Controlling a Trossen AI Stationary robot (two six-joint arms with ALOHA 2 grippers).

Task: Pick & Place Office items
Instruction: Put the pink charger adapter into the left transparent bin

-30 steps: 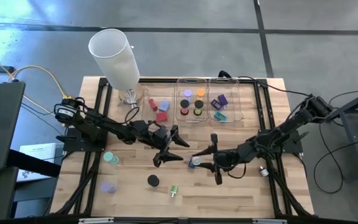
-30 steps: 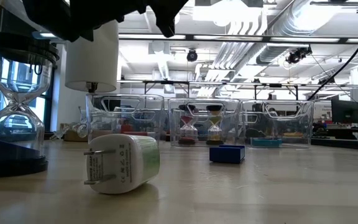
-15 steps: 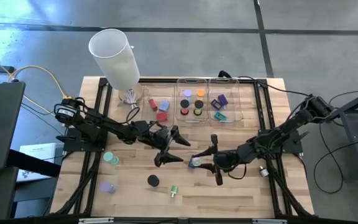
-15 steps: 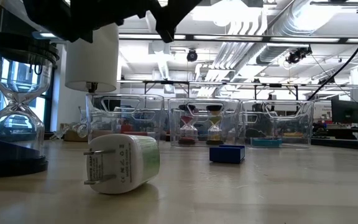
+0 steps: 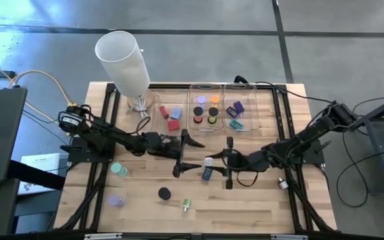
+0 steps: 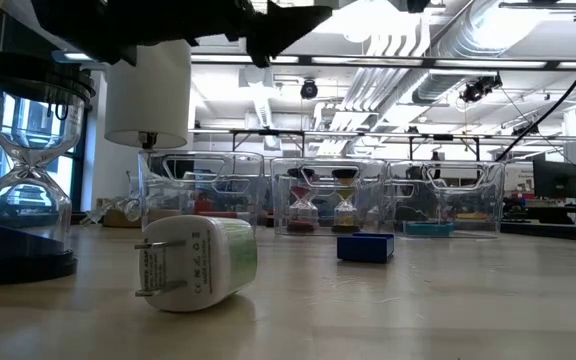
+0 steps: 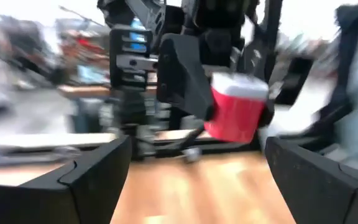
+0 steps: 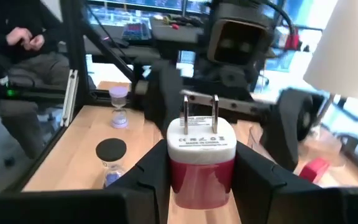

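My right gripper (image 8: 201,177) is shut on a red charger plug with a white pronged end (image 8: 201,155), held above the table's middle (image 5: 209,161). My left gripper (image 5: 182,153) faces it from the table's left, wide open, with nothing between its fingers (image 7: 98,174); the plug (image 7: 236,112) shows just beyond them. A blue block (image 5: 207,173) lies flat on the table below the plug. A white-and-green plug (image 6: 193,262) lies on its side near the front edge. My right gripper pinches the plug's red body (image 8: 199,180) on two opposite sides between its two fingers (image 8: 151,177). The fingers come about level from the table's right. The plug stands roughly upright, its white end and prongs (image 8: 201,115) up, lifted clear of the table.
Three clear trays (image 5: 205,105) holding small coloured pieces stand along the far edge, with a big white cylinder (image 5: 122,59) at the far left. A teal piece (image 5: 119,170), a lavender one (image 5: 115,200) and a black one (image 5: 164,193) stand on the near left.
Both grippers have swung a little sideways. My left gripper's fingers have spread wider. My right gripper has carried the plug a little toward the far edge, uncovering the blue block, which has not moved.
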